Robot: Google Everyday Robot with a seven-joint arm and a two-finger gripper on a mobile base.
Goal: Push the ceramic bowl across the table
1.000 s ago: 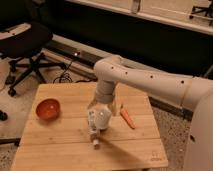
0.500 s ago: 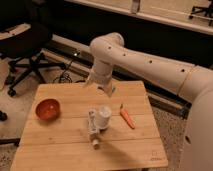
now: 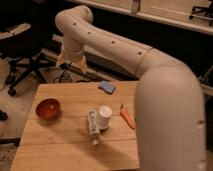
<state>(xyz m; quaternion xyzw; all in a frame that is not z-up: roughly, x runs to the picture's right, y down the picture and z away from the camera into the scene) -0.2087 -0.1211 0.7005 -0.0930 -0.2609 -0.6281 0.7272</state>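
The ceramic bowl (image 3: 48, 108) is small, round and orange-red, and it sits near the left edge of the light wooden table (image 3: 60, 150). My gripper (image 3: 72, 61) hangs at the end of the white arm. It is raised above the table's far left edge, behind the bowl and well apart from it, and holds nothing that I can see.
A white cup (image 3: 105, 116) stands mid-table against a white object lying flat (image 3: 93, 129). A carrot (image 3: 127, 118) lies to its right, and a blue sponge (image 3: 107, 87) is near the far edge. A black office chair (image 3: 20, 47) stands on the floor at back left. My arm's bulk covers the table's right side.
The gripper has risen from beside the white cup and swung back and left, to above the table's far left edge. The bowl, cup and carrot have not moved.
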